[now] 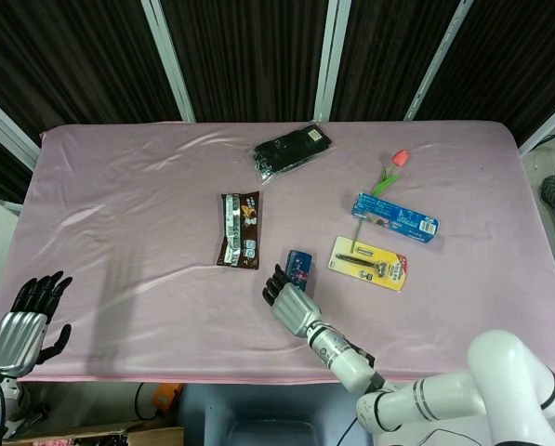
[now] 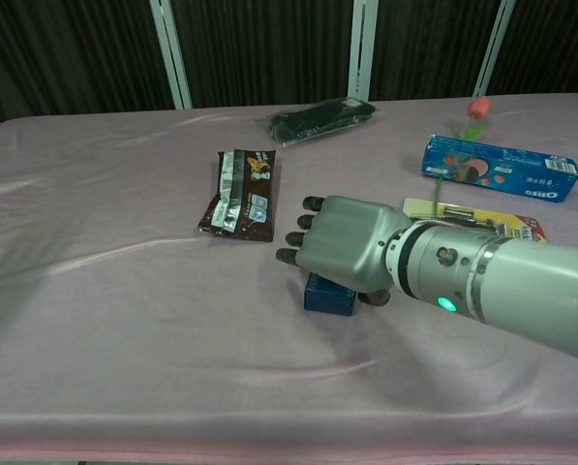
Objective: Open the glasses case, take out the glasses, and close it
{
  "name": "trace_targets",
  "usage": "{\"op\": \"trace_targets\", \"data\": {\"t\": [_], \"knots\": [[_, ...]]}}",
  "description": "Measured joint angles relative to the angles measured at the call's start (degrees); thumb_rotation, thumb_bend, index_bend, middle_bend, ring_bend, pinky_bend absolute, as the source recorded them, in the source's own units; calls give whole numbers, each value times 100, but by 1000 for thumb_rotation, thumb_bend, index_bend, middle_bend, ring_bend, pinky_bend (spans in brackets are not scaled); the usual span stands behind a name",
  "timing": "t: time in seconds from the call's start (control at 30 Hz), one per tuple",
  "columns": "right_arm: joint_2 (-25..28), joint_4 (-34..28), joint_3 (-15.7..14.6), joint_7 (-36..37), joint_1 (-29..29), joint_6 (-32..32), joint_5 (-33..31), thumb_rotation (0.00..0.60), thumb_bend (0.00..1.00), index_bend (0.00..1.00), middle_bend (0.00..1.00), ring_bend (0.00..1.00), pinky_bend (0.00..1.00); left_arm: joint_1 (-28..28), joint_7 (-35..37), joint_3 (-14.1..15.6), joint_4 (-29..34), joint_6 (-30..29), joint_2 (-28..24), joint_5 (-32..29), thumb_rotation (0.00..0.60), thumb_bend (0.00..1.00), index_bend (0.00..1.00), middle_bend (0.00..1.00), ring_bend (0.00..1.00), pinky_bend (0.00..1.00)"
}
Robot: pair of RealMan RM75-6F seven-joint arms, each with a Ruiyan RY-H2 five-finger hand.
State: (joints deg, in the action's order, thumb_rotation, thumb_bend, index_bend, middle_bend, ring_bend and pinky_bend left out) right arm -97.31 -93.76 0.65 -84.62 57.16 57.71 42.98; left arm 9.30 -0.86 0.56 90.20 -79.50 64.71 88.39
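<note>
A pink cloth, softly wrinkled, covers the worktop [image 1: 119,214]. The right hand [image 2: 342,254], silver-backed with dark fingers, rests palm down on a small blue box [image 2: 329,294]; whether it grips the box I cannot tell. The left hand [image 1: 24,321] hangs off the near-left edge, fingers spread, holding nothing. A black, oblong item in a clear plastic bag lies at the far edge, well apart from both hands.
</note>
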Motion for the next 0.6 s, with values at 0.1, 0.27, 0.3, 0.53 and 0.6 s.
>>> {"op": "trace_targets", "data": {"t": [0.1,0.27,0.3,0.53,0.6], "knots": [[89,1,-24,176,52,-28,-53,600,447,154,177,118,0,1,4,-1,2,10,-6,-16,600,423,0,0,0,0],[265,71,-92,386,90,-4,121,600,446,153,162,106,0,2,-19,-6,15,9,-1,-23,600,423,0,0,0,0],[314,126,-103,471,101,-16,141,600,446,152,159,104,0,3,-30,-6,15,11,4,-24,600,423,0,0,0,0],[282,792,-106,714,219,-241,44,600,446,140,147,94,0,24,-130,-10,17,58,50,-51,600,424,0,0,0,0],[195,1059,-92,786,273,-348,-10,600,445,136,144,92,0,31,-155,-11,11,74,63,-60,600,424,0,0,0,0]]}}
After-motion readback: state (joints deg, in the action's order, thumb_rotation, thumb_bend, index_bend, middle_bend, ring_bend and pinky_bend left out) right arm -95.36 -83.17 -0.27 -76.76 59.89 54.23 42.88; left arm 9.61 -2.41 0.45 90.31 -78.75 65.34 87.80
